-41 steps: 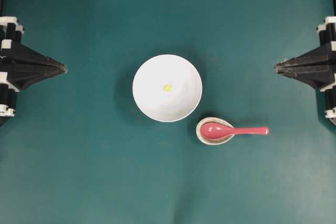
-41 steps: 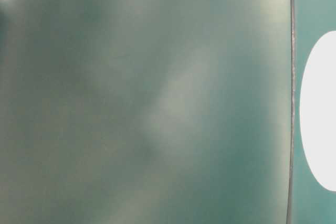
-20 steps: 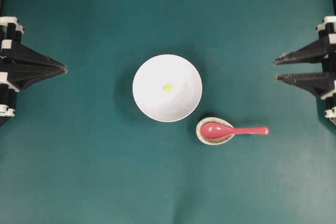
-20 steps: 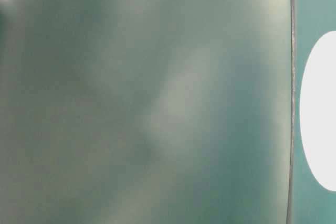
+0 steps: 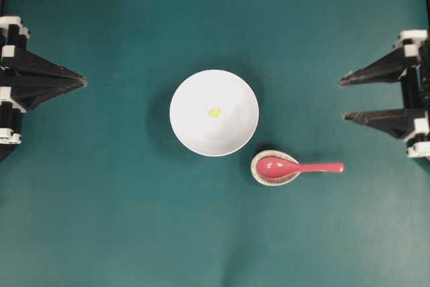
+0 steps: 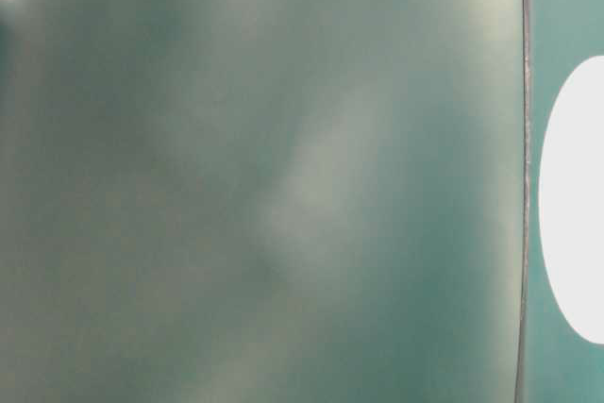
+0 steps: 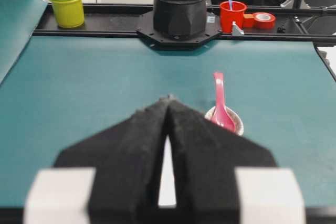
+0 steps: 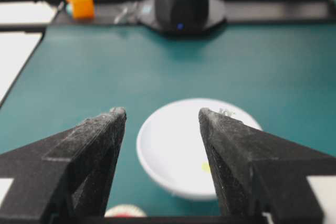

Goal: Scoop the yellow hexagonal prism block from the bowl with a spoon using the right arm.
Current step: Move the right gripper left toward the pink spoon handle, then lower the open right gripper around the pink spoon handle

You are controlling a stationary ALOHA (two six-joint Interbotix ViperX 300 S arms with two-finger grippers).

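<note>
At the centre of the green tabletop: white bowl containing the yellow hexagonal prism block. Just beside it, pink-red spoon, scoop resting in a speckled spoon rest. Right pincer: fingers spread apart, empty. Left pincer: fingers together, empty.

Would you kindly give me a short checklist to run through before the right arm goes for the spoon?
1. Right end effector open and holding nothing: ok.
2. Spoon in place, scoop on the speckled spoon rest, handle pointing toward the right arm: ok.
3. Yellow block inside the white bowl: ok.
4. Left end effector shut and well away from the bowl: ok.
5. Nothing on the mat between the right end effector and the spoon handle: ok.
6. Whether the spoon sits steady on its rest: cannot tell.
</note>
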